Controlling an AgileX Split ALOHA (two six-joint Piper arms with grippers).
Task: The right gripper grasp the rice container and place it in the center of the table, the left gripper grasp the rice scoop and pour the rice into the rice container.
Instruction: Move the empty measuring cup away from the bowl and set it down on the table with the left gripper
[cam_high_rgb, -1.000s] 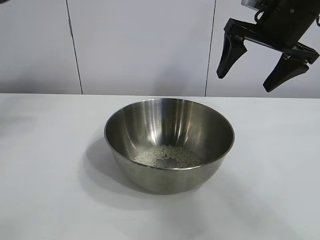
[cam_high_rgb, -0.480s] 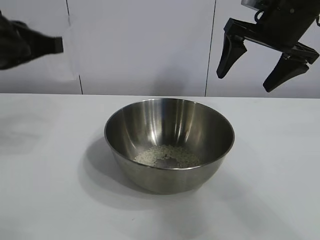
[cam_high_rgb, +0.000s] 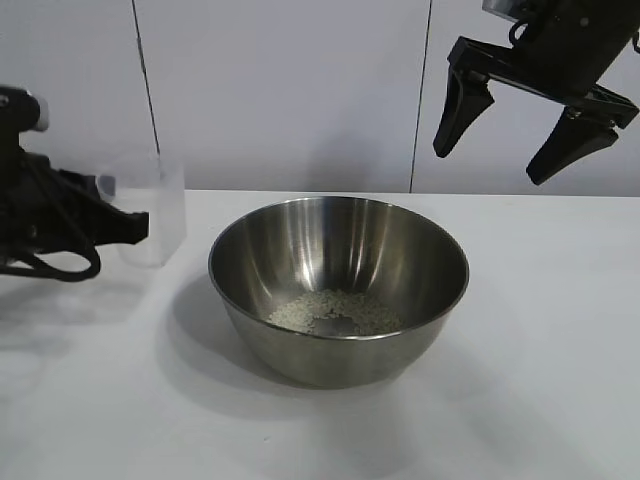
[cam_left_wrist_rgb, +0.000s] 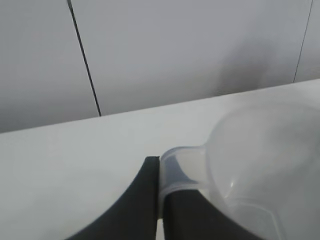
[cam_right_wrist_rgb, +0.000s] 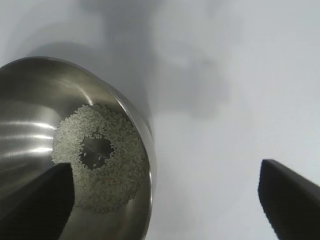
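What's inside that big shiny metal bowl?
The rice container holds a thin ring of rice on its bottom, with bare steel showing in the middle. In the right wrist view, a dark finger hides part of the bowl's floor.

**Scoop clamped at its tab**

The left gripper (cam_left_wrist_rgb: 159, 200) is closed on the small tab handle of the rice scoop (cam_left_wrist_rgb: 260, 165), its two black fingers (cam_left_wrist_rgb: 135, 205) pressed together around it. The translucent cup is empty. Beyond lies the white table (cam_left_wrist_rgb: 75, 170), its far edge meeting a grey panelled wall (cam_left_wrist_rgb: 175, 50).
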